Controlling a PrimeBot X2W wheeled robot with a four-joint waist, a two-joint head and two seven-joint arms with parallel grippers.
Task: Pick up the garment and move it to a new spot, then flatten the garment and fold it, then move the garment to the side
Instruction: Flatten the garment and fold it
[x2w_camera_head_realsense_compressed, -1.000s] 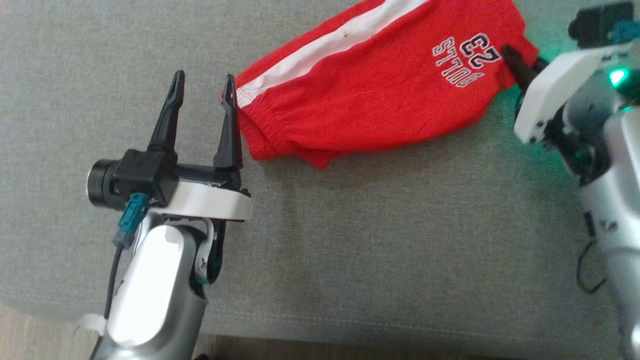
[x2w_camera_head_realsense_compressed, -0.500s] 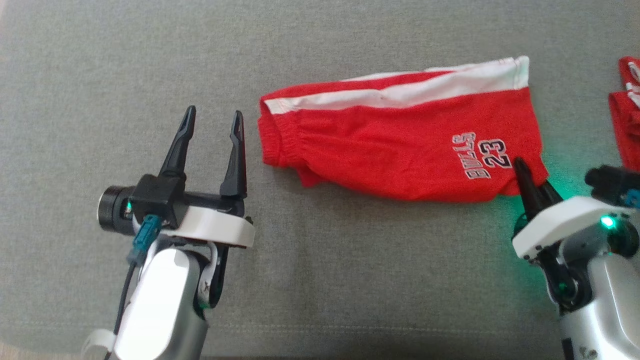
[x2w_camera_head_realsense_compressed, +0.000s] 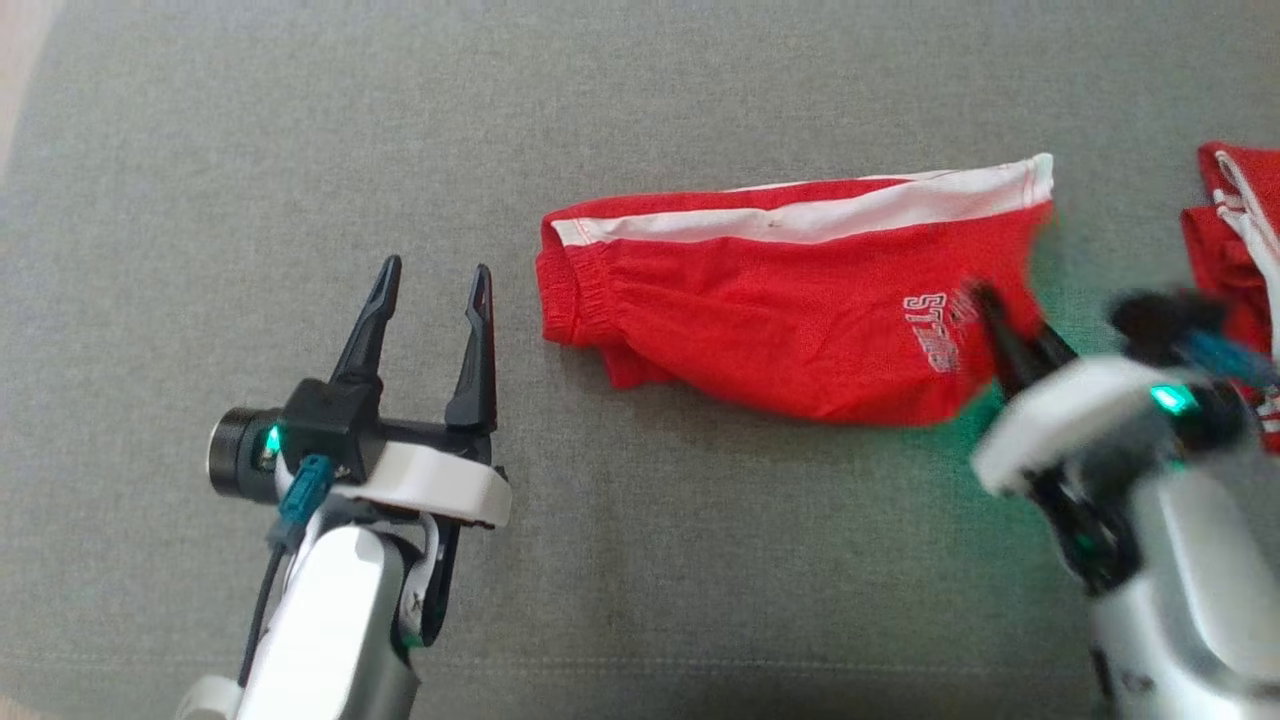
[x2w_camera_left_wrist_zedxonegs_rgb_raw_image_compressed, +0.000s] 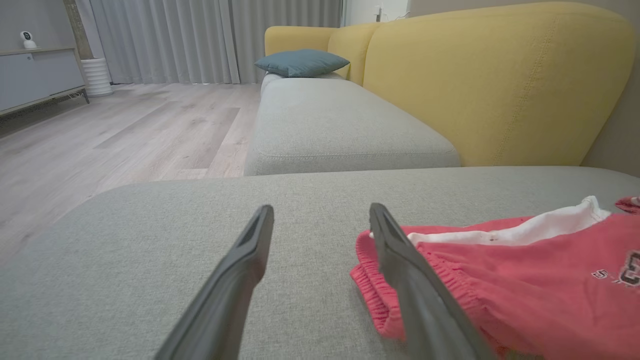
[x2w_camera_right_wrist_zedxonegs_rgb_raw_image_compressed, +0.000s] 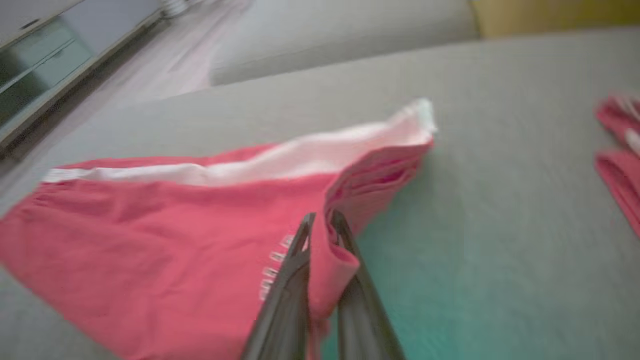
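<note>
The garment is a pair of red shorts with a white side stripe, lying lengthwise on the grey cushion. White lettering shows near its right hem. My right gripper is shut on that hem, and the pinched red cloth bunches up between its two fingers. The waistband end lies just right of my left gripper. That gripper stands open a little above the cushion, with nothing between its fingers.
A second red and white cloth lies at the cushion's right edge. Beyond the grey cushion are another grey seat, a yellow backrest, a teal pillow and wooden floor to the left.
The head camera has shifted, so the whole picture moved. My right gripper, still pinching the hem, has lifted and pulled it leftward, folding the printed corner over. The left gripper stays open beside the waistband.
</note>
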